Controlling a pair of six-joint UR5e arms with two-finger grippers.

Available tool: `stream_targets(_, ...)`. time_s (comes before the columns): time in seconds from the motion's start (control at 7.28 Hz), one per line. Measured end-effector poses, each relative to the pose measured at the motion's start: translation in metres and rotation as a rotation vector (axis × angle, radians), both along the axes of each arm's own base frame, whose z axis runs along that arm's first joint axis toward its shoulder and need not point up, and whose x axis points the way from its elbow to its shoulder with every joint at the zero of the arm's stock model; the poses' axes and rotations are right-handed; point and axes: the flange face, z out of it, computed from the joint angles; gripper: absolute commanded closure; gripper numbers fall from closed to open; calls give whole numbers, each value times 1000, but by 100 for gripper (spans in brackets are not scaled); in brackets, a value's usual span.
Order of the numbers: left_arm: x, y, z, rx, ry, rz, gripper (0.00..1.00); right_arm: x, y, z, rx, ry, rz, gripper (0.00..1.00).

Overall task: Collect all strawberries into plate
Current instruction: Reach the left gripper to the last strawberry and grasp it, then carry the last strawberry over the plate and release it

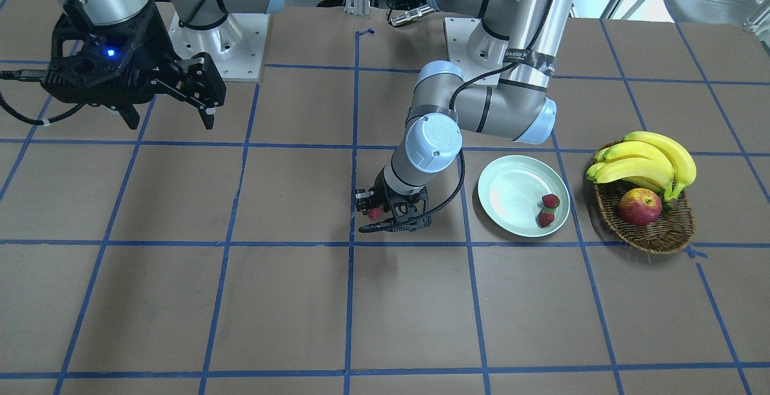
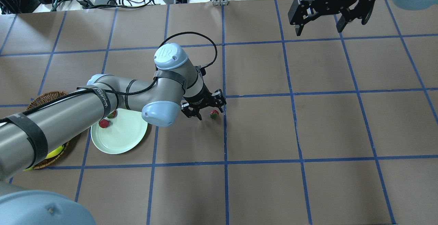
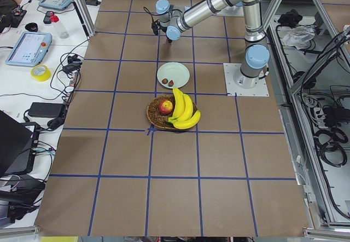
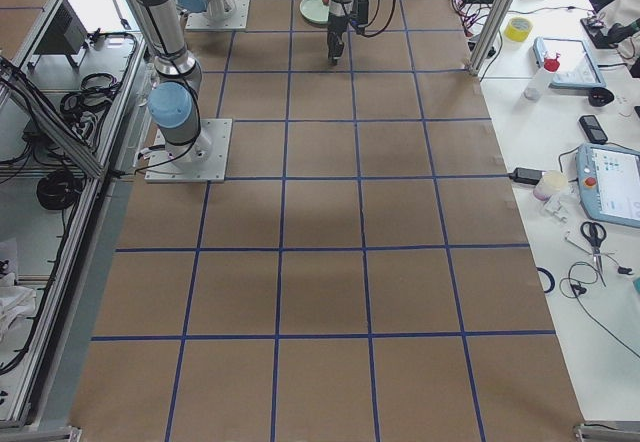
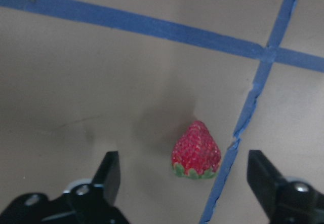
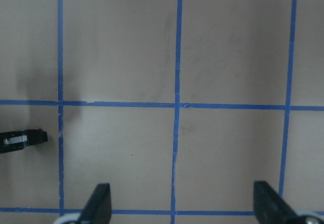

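Small red green-capped strawberry (image 5: 196,150) on table (image 5: 91,82) is flanked by spread jaws of left gripper (image 2: 209,112) | jaws of right gripper (image 2: 319,31) are held spread

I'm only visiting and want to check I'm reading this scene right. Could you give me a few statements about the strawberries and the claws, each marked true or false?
1. Two strawberries lie on the plate. True.
2. The right claw holds a strawberry. False: it is open and empty.
3. The basket holds bananas and an apple. True.
4. The third strawberry sits in the basket. False: it lies on the table, within the open left claw.
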Motion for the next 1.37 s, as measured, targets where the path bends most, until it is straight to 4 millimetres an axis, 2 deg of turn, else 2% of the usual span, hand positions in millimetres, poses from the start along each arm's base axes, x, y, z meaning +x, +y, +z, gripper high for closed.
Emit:
stream_targets(0.14, 1, -2, 5, -16, -9, -5, 100, 0, 0, 0, 0, 1, 0, 0)
stream_targets(0.27, 7, -10, 19, -58, -44, -16, 100, 0, 0, 0, 0, 2, 1, 0)
stream_targets(0.41, 21, -25, 39, -99, -103, -30, 100, 0, 0, 0, 0, 2, 1, 0)
stream_targets(0.55, 48, -41, 64, -111, -157, -50, 100, 0, 0, 0, 1, 2, 2, 0)
stream_targets(0.69, 83, -51, 88, -98, -199, -76, 100, 0, 0, 0, 1, 2, 2, 0)
stream_targets(0.82, 122, -53, 103, -64, -247, -101, 100, 0, 0, 0, 1, 1, 2, 0)
stream_targets(0.96, 161, -52, 108, -25, -280, -124, 100, 0, 0, 0, 0, 1, 2, 0)
stream_targets(1.1, 200, -49, 103, 14, -285, -150, 100, 0, 0, 0, 0, 0, 2, 0)
stream_targets(1.24, 234, -41, 89, 55, -271, -168, 71, 0, 0, 0, 0, 0, 2, 0)
stream_targets(1.37, 258, -31, 74, 91, -251, -172, 1, 0, 0, 0, 0, 0, 2, 0)
